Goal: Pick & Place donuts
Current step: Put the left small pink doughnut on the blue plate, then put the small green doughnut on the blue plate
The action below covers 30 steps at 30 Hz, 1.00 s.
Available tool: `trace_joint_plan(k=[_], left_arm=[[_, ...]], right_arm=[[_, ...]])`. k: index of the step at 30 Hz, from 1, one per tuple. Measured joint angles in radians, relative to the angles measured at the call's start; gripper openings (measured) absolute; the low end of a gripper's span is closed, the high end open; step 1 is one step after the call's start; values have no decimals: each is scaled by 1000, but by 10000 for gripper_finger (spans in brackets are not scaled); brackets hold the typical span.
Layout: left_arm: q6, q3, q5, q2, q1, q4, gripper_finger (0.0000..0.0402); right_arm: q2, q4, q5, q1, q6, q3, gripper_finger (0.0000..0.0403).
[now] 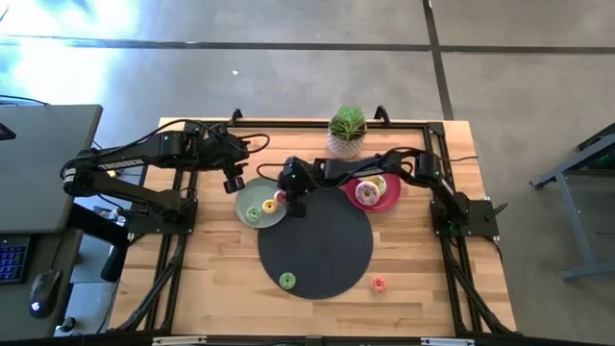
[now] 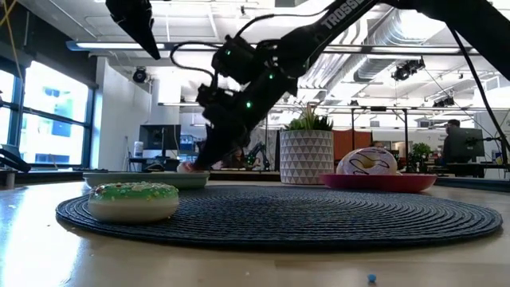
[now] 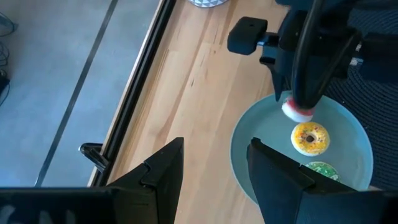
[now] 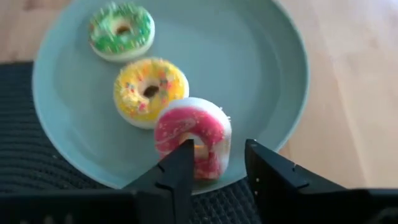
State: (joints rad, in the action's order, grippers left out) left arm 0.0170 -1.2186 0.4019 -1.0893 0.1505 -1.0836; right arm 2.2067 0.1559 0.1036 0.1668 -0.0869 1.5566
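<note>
A sage-green plate (image 4: 261, 56) carries a green-iced donut (image 4: 121, 30), a yellow one (image 4: 149, 92) and a pink-iced donut (image 4: 193, 137). My right gripper (image 4: 217, 152) reaches from the table's right over this plate's mat-side rim (image 1: 294, 204) and is opening around the pink donut. My left gripper (image 3: 216, 146) hangs open above the bare wood off the plate's left side (image 1: 233, 183). Another green donut (image 1: 287, 280) lies on the dark round mat (image 1: 317, 245), an orange one (image 1: 378, 284) on the wood. A white-iced donut (image 1: 368, 193) sits on the pink-red plate (image 1: 389, 200). My right gripper has the pink donut loose between its two fingers, one finger (image 4: 185, 163) on the iced face and the other by the white underside (image 4: 225, 140). The fingers come slanting down from above. The donut stands tilted on edge, its lower rim near the plate's surface by the rim.
A potted plant (image 1: 347, 133) stands at the table's far edge, close behind the right arm. The low view shows the green donut (image 2: 133, 199) on the mat's near part and the white donut (image 2: 366, 162) on its plate. Bare wood lies along the near edge.
</note>
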Motion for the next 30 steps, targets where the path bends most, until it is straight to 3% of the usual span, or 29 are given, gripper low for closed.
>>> trace_joint_plan(k=[6, 11, 15, 20, 30], left_arm=[[0, 0, 0, 0, 0, 0, 168], [0, 0, -2, 0, 0, 0, 168], [0, 0, -2, 0, 0, 0, 168], [-11, 0, -19, 0, 0, 8, 168], [-102, 1, -162, -1, 0, 11, 168]], right_arm=[[-62, 10, 1, -5, -9, 0, 144], [-141, 153, 17, -6, -69, 0, 145], [-210, 270, 143, -44, -116, 0, 145], [-193, 217, 267, -150, -93, 0, 147], [-99, 26, 141, -370, 57, 0, 147]])
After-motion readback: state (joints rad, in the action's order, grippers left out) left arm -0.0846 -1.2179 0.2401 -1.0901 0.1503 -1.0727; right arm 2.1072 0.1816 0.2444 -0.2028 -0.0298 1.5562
